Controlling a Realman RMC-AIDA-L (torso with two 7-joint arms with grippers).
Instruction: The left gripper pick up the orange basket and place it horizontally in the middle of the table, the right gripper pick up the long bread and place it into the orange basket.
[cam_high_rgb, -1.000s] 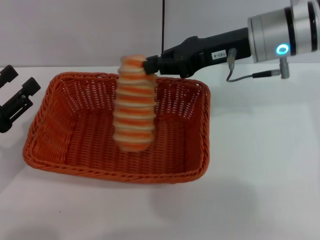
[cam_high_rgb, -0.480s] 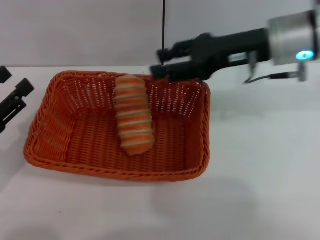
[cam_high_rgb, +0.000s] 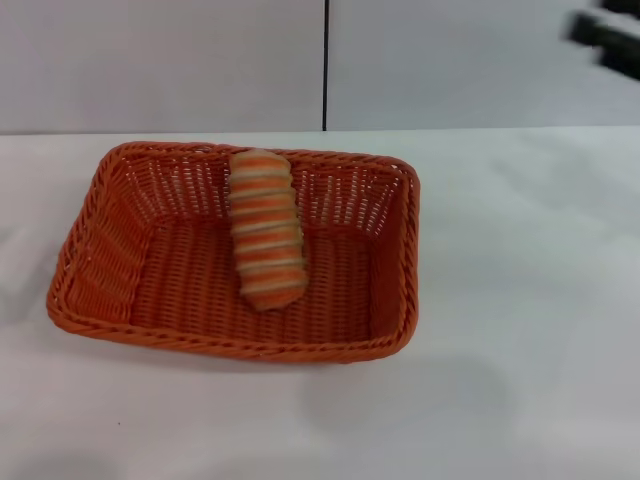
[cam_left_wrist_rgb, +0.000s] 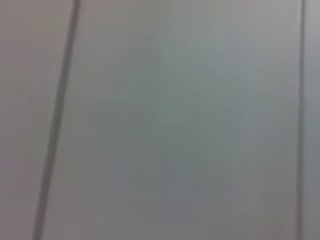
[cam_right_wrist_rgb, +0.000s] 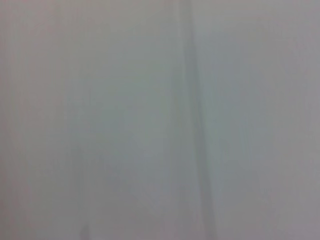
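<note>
The bread (cam_high_rgb: 266, 232) lies lengthwise front-to-back in the basket (cam_high_rgb: 396, 262) on the bench (cam_high_rgb: 520, 300), the right pincer (cam_high_rgb: 606, 38) far off, its opening indiscernible.

- Right gripper (cam_high_rgb: 608, 38): dark blurred shape in the head view's upper right corner, cut off by the edge; finger state unreadable.
- Left gripper: outside every view.
- Both wrist views: blurred grey surface with faint dark lines only.

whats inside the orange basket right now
One long bread lies in the orange basket, its far end propped on the back wall. The woven floor around it is bare; the strip beneath the bread is covered, so not visible.
</note>
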